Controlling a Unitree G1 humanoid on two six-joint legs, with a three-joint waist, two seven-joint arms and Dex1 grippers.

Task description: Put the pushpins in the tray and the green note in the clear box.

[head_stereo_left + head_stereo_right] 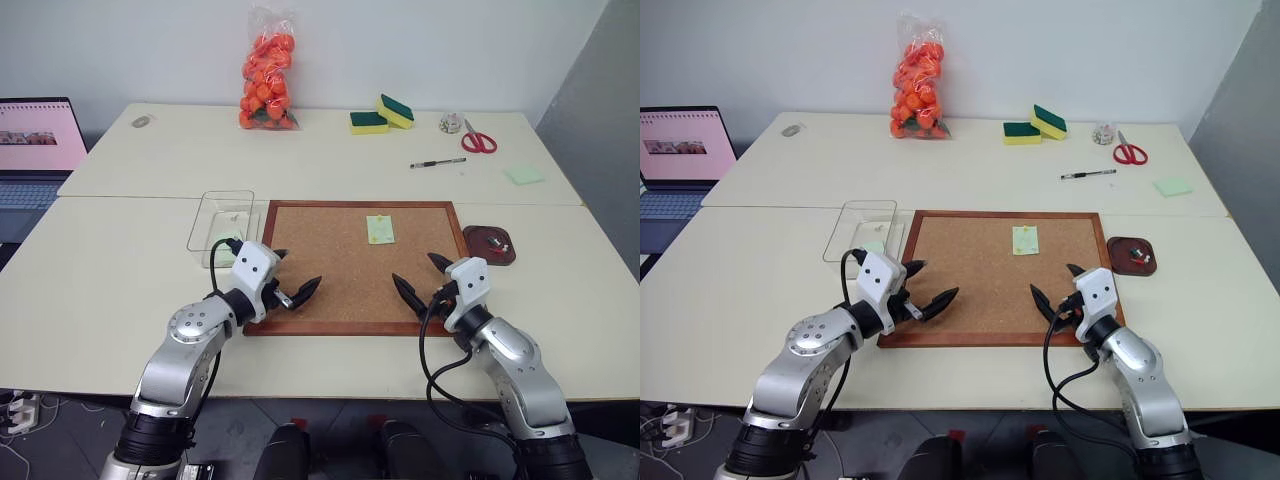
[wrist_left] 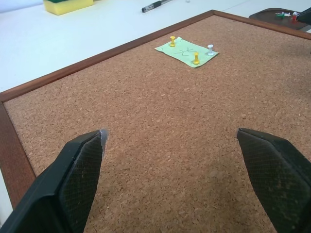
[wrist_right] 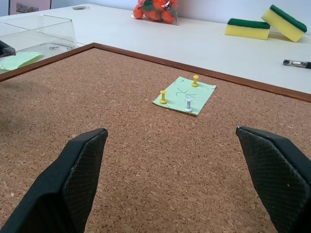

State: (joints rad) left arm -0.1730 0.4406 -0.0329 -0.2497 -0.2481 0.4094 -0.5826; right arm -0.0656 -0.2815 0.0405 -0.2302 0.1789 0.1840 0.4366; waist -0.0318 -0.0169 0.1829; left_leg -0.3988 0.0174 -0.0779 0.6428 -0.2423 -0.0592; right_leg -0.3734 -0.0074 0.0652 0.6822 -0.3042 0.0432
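Note:
The green note (image 1: pixel 380 229) lies flat on the corkboard (image 1: pixel 330 290), toward its far side. Three pushpins stand in it: two yellow (image 3: pixel 195 80) (image 3: pixel 163 96) and one whitish (image 3: pixel 189 103). The dark reddish tray (image 1: pixel 489 244) sits just past the board's right edge, with small red and green pins (image 2: pixel 284 15) in it. The clear box (image 1: pixel 222 215) stands off the board's left edge. My left gripper (image 1: pixel 302 268) hovers open over the board's near left part, and my right gripper (image 1: pixel 412 268) is open over its near right. Both are empty and well short of the note.
A pale green slip (image 3: pixel 17 60) lies at the clear box's near end, seemingly inside it. On the far table are a bag of orange fruit (image 1: pixel 268 70), two sponges (image 1: pixel 380 115), a pen (image 1: pixel 437 162), scissors (image 1: pixel 478 140) and a green pad (image 1: pixel 524 175). A laptop (image 1: pixel 35 150) sits far left.

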